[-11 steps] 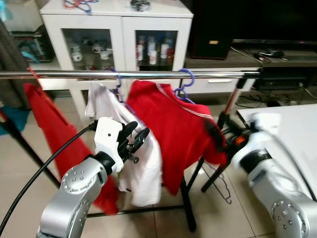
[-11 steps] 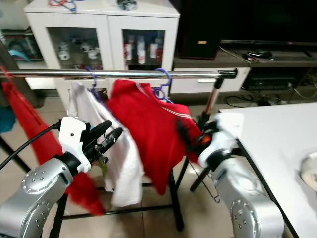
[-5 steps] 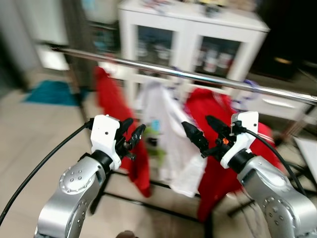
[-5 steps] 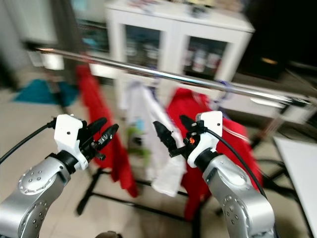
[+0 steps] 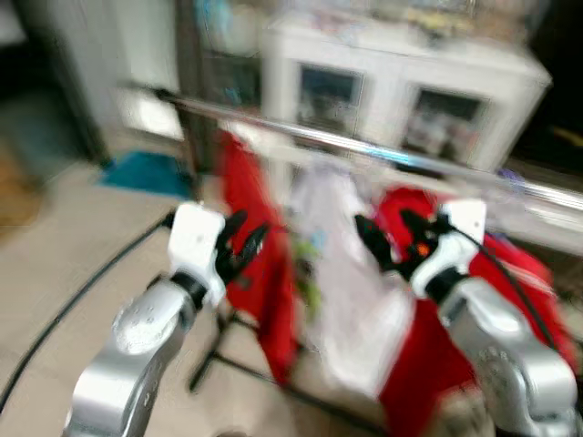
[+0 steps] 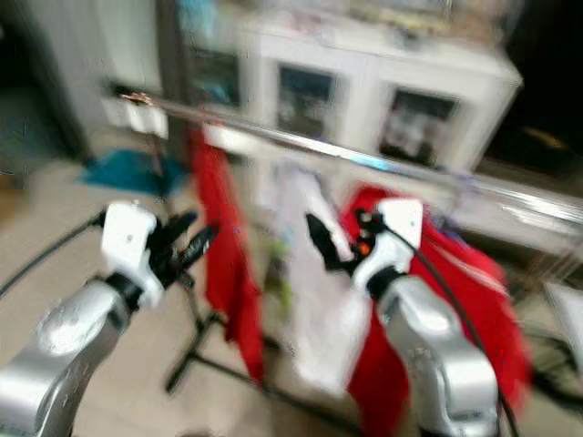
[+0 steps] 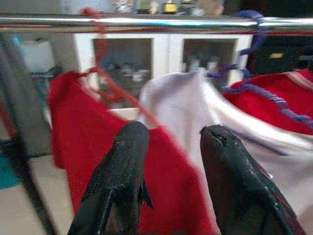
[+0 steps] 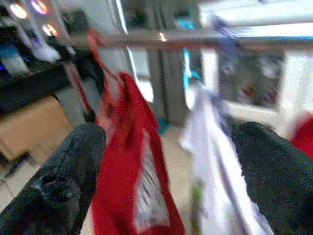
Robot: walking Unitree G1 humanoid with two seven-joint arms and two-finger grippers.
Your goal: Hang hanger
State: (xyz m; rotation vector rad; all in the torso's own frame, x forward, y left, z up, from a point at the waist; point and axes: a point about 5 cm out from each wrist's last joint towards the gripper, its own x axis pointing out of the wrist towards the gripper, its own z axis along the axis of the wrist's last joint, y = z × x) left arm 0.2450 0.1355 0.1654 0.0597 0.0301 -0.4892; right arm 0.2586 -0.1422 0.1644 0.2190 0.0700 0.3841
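Both the left gripper (image 5: 239,251) and right gripper (image 5: 390,238) hover with jaws open and empty before the shiny chrome clothes rail (image 7: 146,21); judging by the blur, steady the view before reaching for any hanger.

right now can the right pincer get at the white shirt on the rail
Probably yes: the right pincer is open and empty, raised just in front of the white shirt, with nothing between them. The blurred views leave the gap uncertain.
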